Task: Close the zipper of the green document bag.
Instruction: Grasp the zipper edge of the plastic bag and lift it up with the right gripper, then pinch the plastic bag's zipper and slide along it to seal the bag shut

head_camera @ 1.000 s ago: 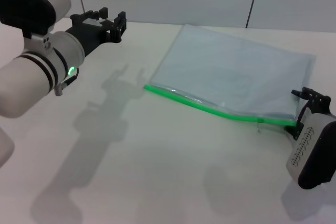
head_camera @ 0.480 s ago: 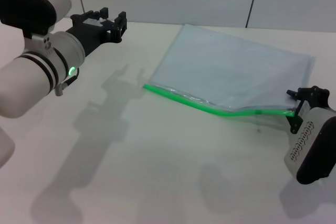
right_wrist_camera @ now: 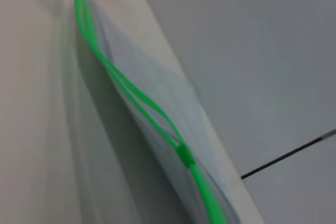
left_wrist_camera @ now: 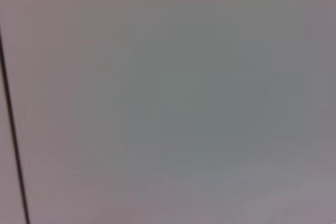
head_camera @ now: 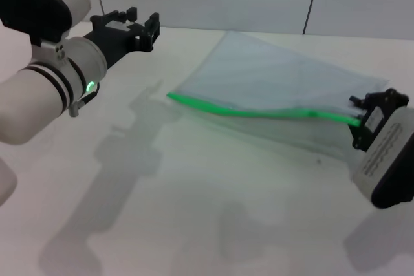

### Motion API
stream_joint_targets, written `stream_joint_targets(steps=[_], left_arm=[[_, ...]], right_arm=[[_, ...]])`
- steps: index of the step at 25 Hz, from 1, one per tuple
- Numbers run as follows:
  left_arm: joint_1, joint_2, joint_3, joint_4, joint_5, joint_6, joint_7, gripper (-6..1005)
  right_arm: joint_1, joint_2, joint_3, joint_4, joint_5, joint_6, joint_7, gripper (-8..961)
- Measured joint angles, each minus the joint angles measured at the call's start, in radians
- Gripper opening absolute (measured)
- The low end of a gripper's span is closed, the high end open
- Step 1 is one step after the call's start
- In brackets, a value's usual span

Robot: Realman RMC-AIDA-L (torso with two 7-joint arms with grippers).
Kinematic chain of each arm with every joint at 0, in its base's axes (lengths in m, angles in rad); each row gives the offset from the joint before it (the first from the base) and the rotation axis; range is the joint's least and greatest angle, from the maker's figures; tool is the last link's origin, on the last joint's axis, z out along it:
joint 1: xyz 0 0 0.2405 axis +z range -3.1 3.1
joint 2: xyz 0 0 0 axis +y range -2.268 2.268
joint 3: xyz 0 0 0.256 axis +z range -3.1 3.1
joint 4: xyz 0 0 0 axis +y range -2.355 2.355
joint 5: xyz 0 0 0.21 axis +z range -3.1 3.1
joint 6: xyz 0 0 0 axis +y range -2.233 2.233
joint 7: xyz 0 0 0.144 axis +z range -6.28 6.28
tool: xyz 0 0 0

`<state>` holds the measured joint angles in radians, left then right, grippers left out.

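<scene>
Right gripper [head_camera: 359,118] fingers closing on zipper [head_camera: 259,112] end

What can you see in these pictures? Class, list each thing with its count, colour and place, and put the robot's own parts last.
Bag: one, translucent pale blue-grey, on the table's right half, its near long edge lifted.
Zipper: one, bright green, along that near long edge; partly open in the right wrist view.
Slider: one, green, on the zipper.
Table: one, white, under everything.
Left gripper: one, black, raised at far left, clear of the bag.
Right gripper: one, black, at the zipper's right end.
</scene>
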<state>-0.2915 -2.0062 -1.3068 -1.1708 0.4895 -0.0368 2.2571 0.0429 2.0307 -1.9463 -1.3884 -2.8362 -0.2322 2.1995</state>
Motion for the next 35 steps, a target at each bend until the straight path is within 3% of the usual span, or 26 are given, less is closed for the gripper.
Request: stream_joint_targets(steps=[4,9,15,28,32,35], left_arm=[[0.010,0.011,0.032,-0.042,0.003,0.008,0.003,413],[-0.010,0.057,0.138,-0.119,0.020,0.017,0.035,413],[-0.027,0.102,0.234,-0.220,0.098,-0.008,0.056,413],[-0.059,0.104,0.319,-0.239,0.193,-0.033,0.058,413],[-0.067,0.122,0.363,-0.266,0.203,-0.044,0.059,413],[-0.071,0.149,0.390,-0.293,0.204,-0.044,0.055,413]], right_arm=[[-0.031,-0.004,0.026,-0.120,0.053,-0.100,-0.004,123],[-0.038,-0.004,0.072,-0.218,0.136,-0.226,-0.006,110],[-0.031,-0.006,0.131,-0.252,0.281,-0.274,-0.008,97],[-0.021,-0.006,0.195,-0.280,0.422,-0.356,-0.009,77],[-0.008,-0.005,0.210,-0.258,0.423,-0.355,-0.009,74],[-0.005,-0.006,0.220,-0.253,0.424,-0.357,-0.009,70]])
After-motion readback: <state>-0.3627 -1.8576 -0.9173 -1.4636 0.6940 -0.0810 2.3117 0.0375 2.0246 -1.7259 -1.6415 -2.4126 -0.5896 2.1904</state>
